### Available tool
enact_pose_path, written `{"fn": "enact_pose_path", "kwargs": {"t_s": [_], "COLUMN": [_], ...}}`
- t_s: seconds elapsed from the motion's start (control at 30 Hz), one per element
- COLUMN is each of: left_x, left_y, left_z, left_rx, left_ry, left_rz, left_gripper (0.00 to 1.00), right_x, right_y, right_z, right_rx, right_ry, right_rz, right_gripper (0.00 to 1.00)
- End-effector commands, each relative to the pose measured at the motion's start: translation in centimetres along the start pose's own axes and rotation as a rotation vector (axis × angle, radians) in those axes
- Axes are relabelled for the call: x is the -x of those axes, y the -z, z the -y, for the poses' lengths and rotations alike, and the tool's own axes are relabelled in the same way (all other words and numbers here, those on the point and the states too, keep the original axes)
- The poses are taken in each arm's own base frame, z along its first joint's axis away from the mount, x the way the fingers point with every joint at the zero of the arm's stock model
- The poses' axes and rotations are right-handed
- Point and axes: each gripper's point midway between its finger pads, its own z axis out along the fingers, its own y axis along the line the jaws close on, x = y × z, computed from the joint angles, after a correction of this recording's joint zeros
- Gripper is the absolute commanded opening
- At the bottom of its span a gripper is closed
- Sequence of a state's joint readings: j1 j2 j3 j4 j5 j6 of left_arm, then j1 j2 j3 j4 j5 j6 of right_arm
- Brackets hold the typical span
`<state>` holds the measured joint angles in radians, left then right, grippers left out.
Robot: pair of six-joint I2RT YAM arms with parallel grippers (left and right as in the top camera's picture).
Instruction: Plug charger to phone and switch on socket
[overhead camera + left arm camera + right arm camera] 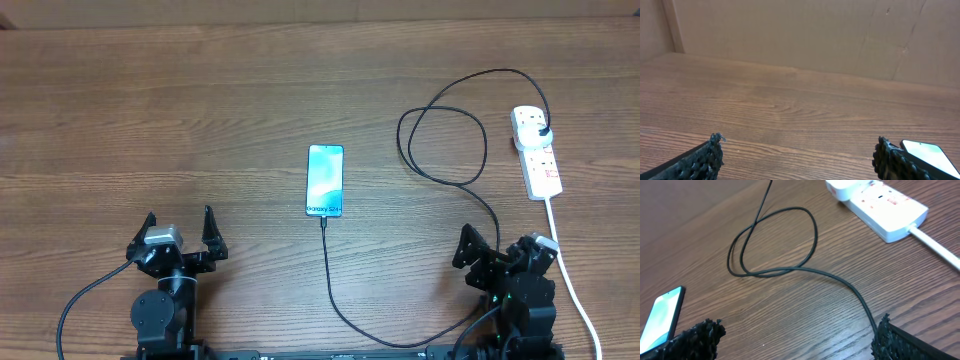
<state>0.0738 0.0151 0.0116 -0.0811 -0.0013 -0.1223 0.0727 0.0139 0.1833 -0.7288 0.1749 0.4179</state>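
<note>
The phone (325, 181) lies flat at the table's middle with its blue-cyan screen lit. It also shows in the left wrist view (927, 155) and the right wrist view (662, 318). The black charger cable (330, 270) has its tip at the phone's near end, runs toward the front edge, loops (775, 242) and ends in a white plug (541, 131) seated in the white socket strip (537, 152), which also shows in the right wrist view (880, 205). My left gripper (178, 233) is open and empty at the front left. My right gripper (500, 246) is open and empty at the front right.
The socket's thick white cord (570, 280) runs down the right side past my right arm, and shows in the right wrist view (937, 245). A cardboard wall (805, 35) stands behind the wooden table (150, 120).
</note>
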Motion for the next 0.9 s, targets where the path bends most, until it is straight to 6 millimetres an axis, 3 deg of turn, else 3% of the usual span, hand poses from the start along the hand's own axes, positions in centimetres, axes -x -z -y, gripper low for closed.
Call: {"fn": "enact_pose_path", "kwargs": {"t_s": [0.0, 0.13, 0.23, 0.67, 0.87], "left_x": [0.0, 0.0, 0.0, 0.0, 0.0], "left_y": [0.0, 0.0, 0.0, 0.0, 0.0], "left_z": [0.3, 0.3, 0.3, 0.3, 0.3], "left_rx": [-0.015, -0.015, -0.015, -0.015, -0.015], "left_ry": [-0.022, -0.022, -0.022, -0.022, -0.022], "left_rz": [0.005, 0.005, 0.005, 0.005, 0.005], "left_gripper": [1.0, 1.0, 1.0, 0.99, 1.0], "right_x": [2.7, 7.7, 9.8, 10.3, 8.2], "right_y": [0.1, 1.1, 1.6, 0.9, -0.5], "right_z": [0.3, -2.0, -2.5, -3.0, -2.1], "right_rx": [-0.034, 0.075, 0.11, 0.233, 0.162], "right_ry": [-0.021, -0.071, -0.1, -0.078, 0.033], "right_rz": [0.129, 0.344, 0.453, 0.542, 0.453], "right_gripper": [1.0, 1.0, 1.0, 1.0, 1.0]}}
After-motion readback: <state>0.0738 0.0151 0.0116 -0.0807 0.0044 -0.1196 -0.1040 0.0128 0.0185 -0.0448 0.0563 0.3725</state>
